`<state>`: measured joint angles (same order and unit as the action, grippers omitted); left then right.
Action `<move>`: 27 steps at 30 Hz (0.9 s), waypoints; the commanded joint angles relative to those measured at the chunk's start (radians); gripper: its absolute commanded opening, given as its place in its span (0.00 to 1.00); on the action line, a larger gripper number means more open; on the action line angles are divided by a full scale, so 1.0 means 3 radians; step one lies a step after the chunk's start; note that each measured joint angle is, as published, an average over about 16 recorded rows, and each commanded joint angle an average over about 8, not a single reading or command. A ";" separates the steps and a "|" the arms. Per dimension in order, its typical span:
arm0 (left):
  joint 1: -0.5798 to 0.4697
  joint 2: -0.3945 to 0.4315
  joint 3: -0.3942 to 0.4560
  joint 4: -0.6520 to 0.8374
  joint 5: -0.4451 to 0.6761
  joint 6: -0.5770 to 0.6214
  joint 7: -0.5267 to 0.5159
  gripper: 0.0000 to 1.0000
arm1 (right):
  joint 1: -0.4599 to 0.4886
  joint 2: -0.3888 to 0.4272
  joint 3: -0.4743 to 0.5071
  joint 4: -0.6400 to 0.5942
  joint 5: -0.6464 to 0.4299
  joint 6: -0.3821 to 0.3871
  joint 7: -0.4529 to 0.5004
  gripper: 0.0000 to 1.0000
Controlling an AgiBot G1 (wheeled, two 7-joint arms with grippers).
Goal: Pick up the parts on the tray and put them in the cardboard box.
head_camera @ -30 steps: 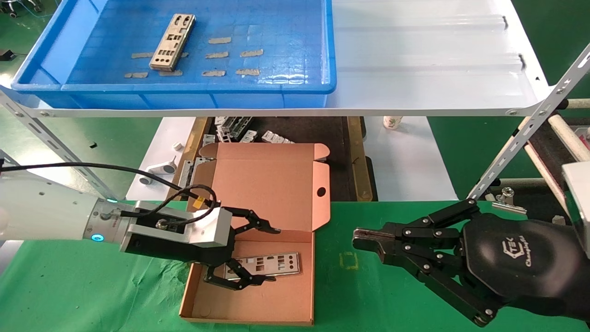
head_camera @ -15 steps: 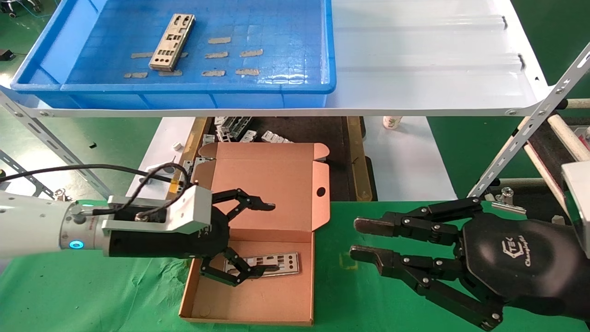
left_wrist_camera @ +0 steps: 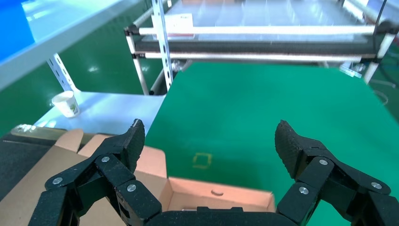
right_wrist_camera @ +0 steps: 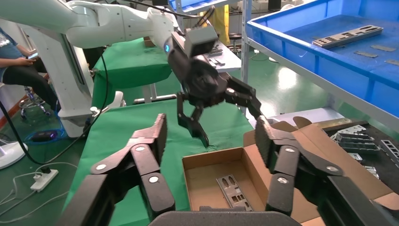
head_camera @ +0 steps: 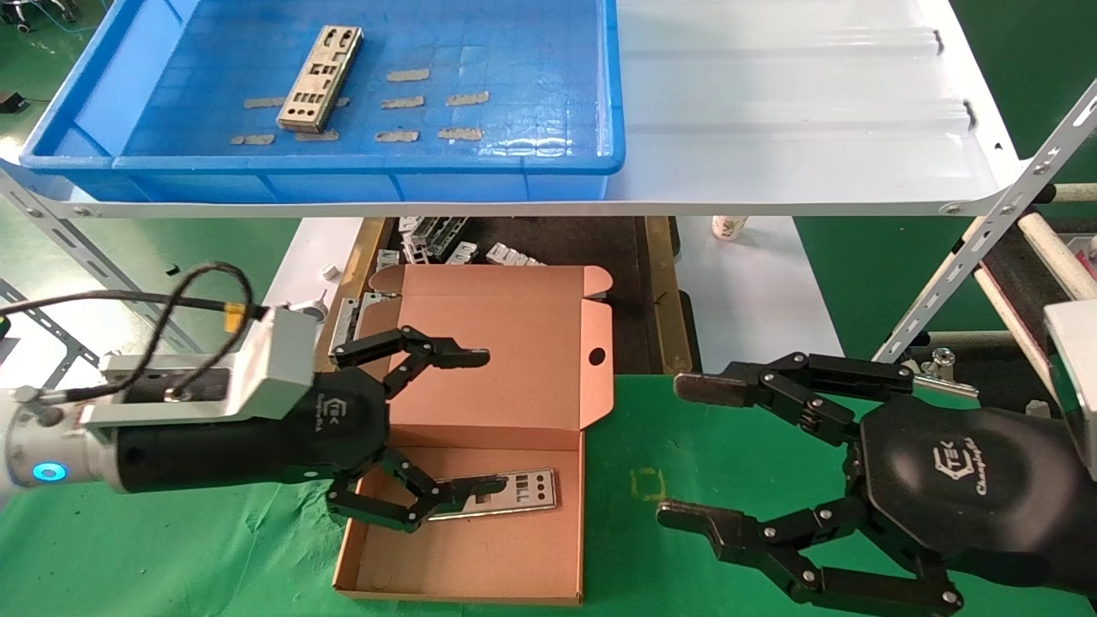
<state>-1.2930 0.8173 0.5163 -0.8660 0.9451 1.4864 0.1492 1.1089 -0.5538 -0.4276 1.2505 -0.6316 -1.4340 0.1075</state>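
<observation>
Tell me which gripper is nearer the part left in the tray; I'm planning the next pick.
Left. The left gripper hangs open over the cardboard box, below the tray's left half where the part lies. The right gripper is open over the green mat, farther right.

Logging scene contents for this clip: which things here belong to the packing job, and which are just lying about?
Belongs to the job:
- blue tray
- plate in the tray
- cardboard box
- plate in the box
- left gripper, open above the box
- right gripper, open over the green mat

Lying about:
- tape scraps
- metal brackets
- paper cup
- white shelf
</observation>
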 commanded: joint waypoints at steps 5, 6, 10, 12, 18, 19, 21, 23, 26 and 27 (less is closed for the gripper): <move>0.0179 -0.0168 -0.0193 -0.0342 -0.0175 0.0008 -0.0275 1.00 | 0.0000 0.0000 0.0000 0.0000 0.0000 0.0000 0.0000 1.00; 0.0208 -0.0196 -0.0225 -0.0397 -0.0204 0.0009 -0.0320 1.00 | 0.0000 0.0000 0.0000 0.0000 0.0000 0.0000 0.0000 1.00; 0.0326 -0.0308 -0.0353 -0.0624 -0.0320 0.0014 -0.0503 1.00 | 0.0000 0.0000 0.0000 0.0000 0.0000 0.0000 0.0000 1.00; 0.0385 -0.0363 -0.0417 -0.0737 -0.0378 0.0016 -0.0594 1.00 | 0.0000 0.0000 0.0000 0.0000 0.0000 0.0000 0.0000 1.00; 0.0563 -0.0531 -0.0610 -0.1078 -0.0553 0.0024 -0.0868 1.00 | 0.0000 0.0000 0.0000 0.0000 0.0000 0.0000 0.0000 1.00; 0.0593 -0.0560 -0.0643 -0.1136 -0.0582 0.0025 -0.0915 1.00 | 0.0000 0.0000 0.0000 0.0000 0.0000 0.0000 0.0000 1.00; 0.0648 -0.0611 -0.0702 -0.1240 -0.0636 0.0027 -0.0999 1.00 | 0.0000 0.0000 0.0000 0.0000 0.0000 0.0000 0.0000 1.00; 0.0693 -0.0654 -0.0750 -0.1327 -0.0680 0.0030 -0.1067 1.00 | 0.0000 0.0000 0.0000 0.0000 0.0000 0.0000 0.0000 1.00; 0.0750 -0.0709 -0.0813 -0.1439 -0.0740 0.0034 -0.1143 1.00 | 0.0000 0.0000 0.0000 0.0000 0.0000 0.0001 0.0000 1.00; 0.0761 -0.0719 -0.0826 -0.1460 -0.0752 0.0035 -0.1156 1.00 | -0.0001 0.0000 0.0000 0.0000 0.0000 0.0001 0.0000 1.00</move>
<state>-1.0714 0.6081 0.2761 -1.2901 0.7261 1.4964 -0.1871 1.1087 -0.5538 -0.4276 1.2504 -0.6315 -1.4338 0.1075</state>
